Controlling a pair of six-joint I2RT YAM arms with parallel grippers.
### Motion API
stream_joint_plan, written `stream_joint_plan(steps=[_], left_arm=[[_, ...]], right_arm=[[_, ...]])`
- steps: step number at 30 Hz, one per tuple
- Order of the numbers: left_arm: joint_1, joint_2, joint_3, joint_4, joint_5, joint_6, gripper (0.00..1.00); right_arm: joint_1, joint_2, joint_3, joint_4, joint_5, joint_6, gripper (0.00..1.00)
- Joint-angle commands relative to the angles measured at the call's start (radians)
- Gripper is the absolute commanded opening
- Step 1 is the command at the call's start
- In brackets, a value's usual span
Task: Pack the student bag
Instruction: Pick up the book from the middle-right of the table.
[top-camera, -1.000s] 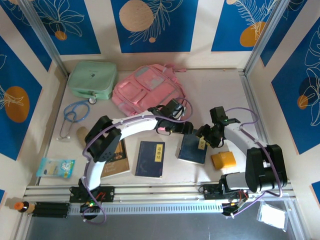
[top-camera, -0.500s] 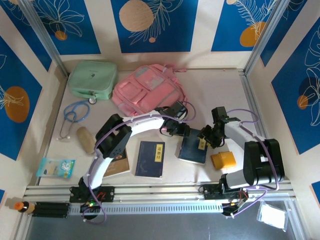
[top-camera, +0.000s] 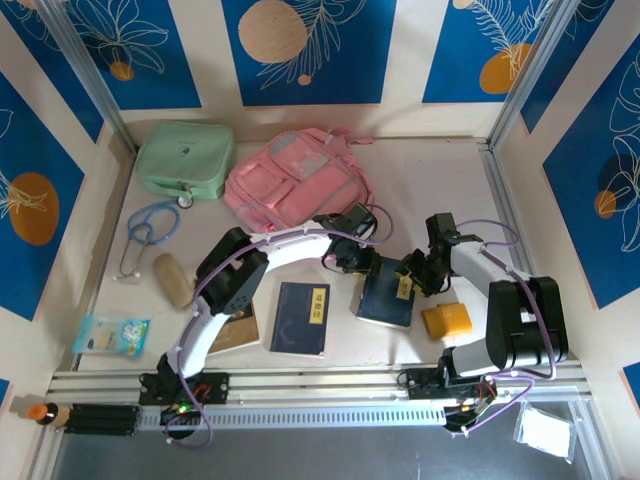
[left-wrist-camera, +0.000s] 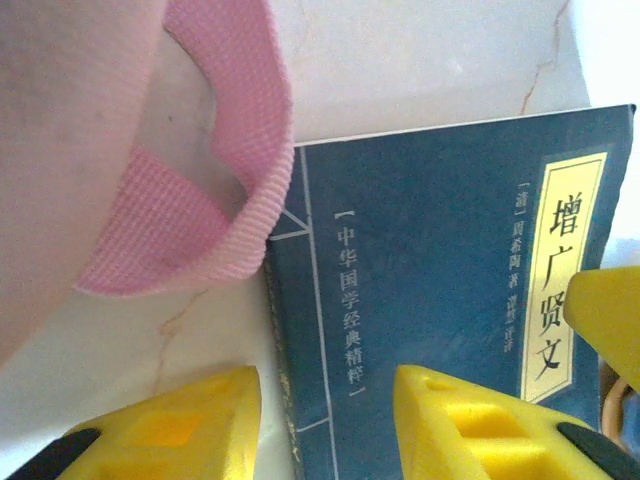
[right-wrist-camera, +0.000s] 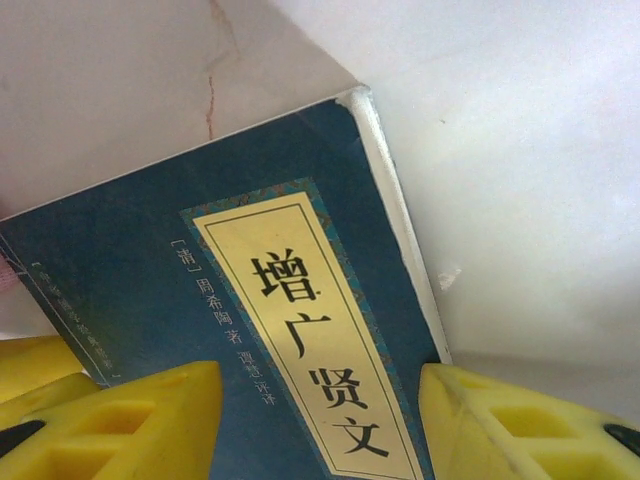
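Observation:
The pink student bag (top-camera: 295, 180) lies at the back centre of the table; its fabric (left-wrist-camera: 60, 150) and a looped strap (left-wrist-camera: 240, 170) show in the left wrist view. In front of it lies a dark blue book (top-camera: 385, 297) with a yellow title label. My left gripper (top-camera: 362, 262) is open at the book's left edge. One of its fingers is over the table and the other over the cover (left-wrist-camera: 440, 300), with the left gripper (left-wrist-camera: 325, 420) low over the spine. My right gripper (top-camera: 408, 275) is open across the book's right edge (right-wrist-camera: 250, 300), the right gripper (right-wrist-camera: 320, 420) straddling the title label.
A mint-green case (top-camera: 185, 158) sits at the back left, with a stethoscope (top-camera: 148, 225) and a tan object (top-camera: 172, 280) in front of it. A second blue book (top-camera: 301, 317), a brown book (top-camera: 232, 325), a yellow block (top-camera: 447, 320) and a packet (top-camera: 110, 336) lie near the front.
My left gripper has moved down to the blue book's left edge. The right gripper has stayed at the book's right edge.

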Motion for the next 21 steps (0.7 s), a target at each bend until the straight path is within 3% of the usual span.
stream_joint_plan(steps=[1,11,21], left_arm=[[-0.009,0.036,0.033,0.006,0.051,-0.017,0.40],[-0.007,0.068,0.061,0.038,0.137,-0.024,0.43],[-0.004,-0.108,-0.078,0.272,0.209,0.101,0.40]], right_arm=[[-0.004,0.028,-0.008,0.022,-0.046,0.025,0.56],[-0.011,0.030,-0.011,0.026,-0.061,0.041,0.56],[-0.029,0.018,-0.050,0.099,-0.105,0.100,0.56]])
